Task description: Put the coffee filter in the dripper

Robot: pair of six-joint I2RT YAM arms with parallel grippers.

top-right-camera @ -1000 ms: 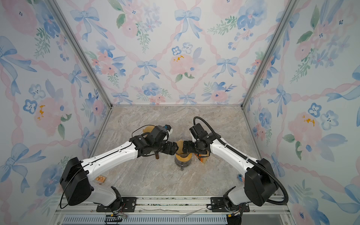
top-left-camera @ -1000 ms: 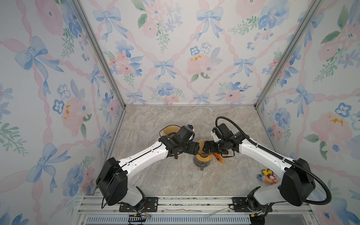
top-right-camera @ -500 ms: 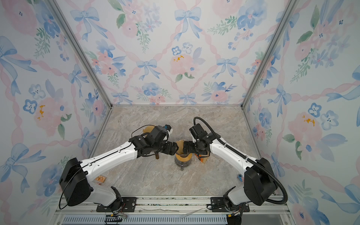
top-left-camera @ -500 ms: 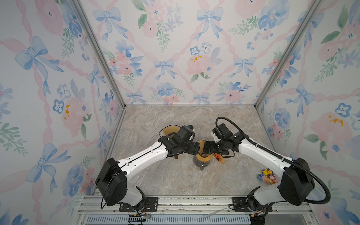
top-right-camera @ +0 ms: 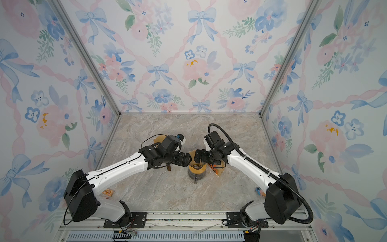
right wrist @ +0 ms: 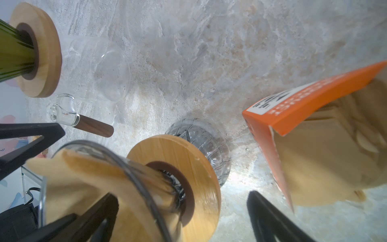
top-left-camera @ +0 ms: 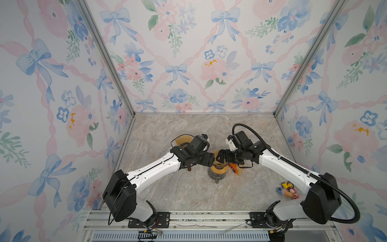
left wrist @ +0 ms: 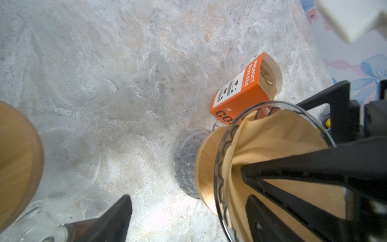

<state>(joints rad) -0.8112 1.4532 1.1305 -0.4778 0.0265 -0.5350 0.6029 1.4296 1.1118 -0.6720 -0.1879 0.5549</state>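
Robot test booth — wallpapered walls (top-left-camera: 188,62), aluminium rail (top-left-camera: 199,216)

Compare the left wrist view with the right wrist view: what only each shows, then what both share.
Only the left wrist view: a white part of the other arm and readable print on the barcode label of the orange box. Only the right wrist view: a green ribbed cone. Both: the paper filter sitting in the glass dripper, its wooden collar, the glass jug below, and the orange box.
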